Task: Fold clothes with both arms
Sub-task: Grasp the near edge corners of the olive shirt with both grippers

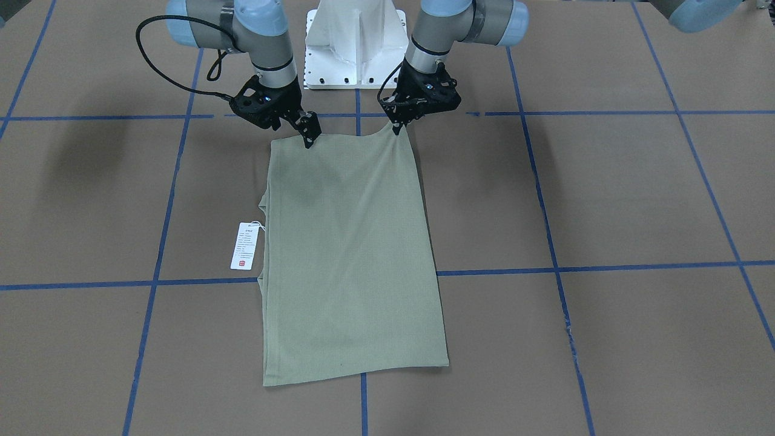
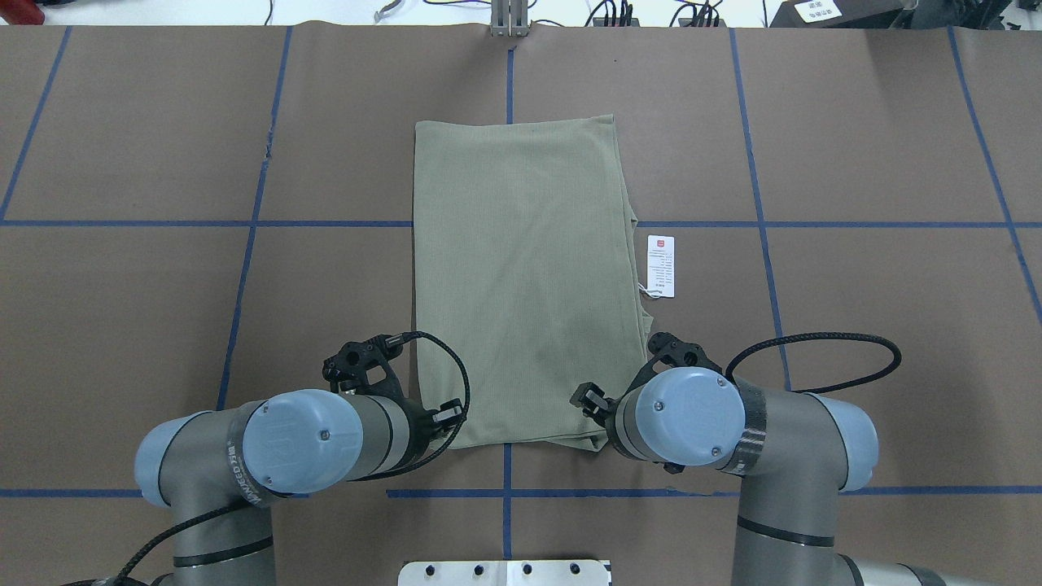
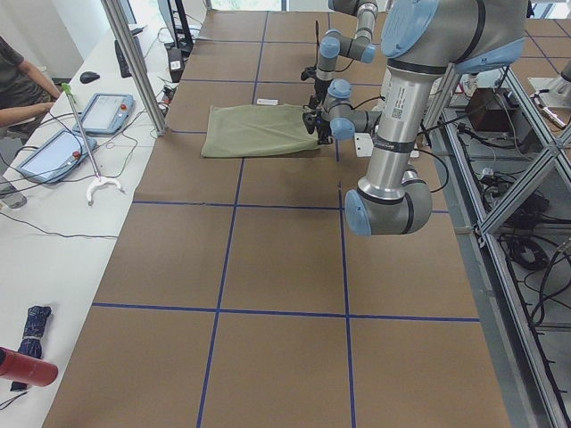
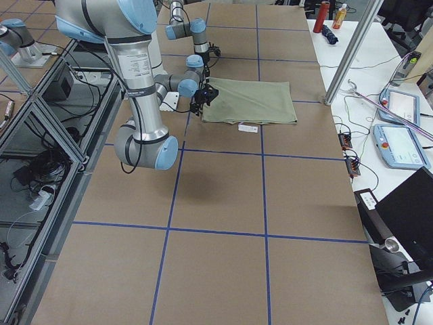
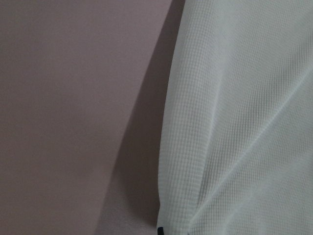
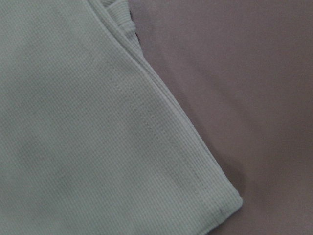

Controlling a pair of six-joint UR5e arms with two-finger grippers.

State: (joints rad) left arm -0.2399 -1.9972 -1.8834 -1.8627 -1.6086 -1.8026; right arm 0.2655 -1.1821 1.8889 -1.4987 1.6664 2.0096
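left gripper [image 1: 398, 128] clamped on shirt [image 1: 351, 254] robot-side corner, fabric peaked | right gripper [image 1: 309, 140] open just above same edge | sage fine-ribbed knit, long folded rectangle, flat on brown table [image 1: 605, 200] | white rectangular tag [image 1: 244, 245] beside long edge

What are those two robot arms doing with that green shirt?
They are folding it. The green shirt lies on the brown table, already folded into a long narrow strip. The left gripper pinches a corner of the end nearest the robot, raised slightly, and the right gripper is open just above the other corner. Its white tag sticks out sideways.
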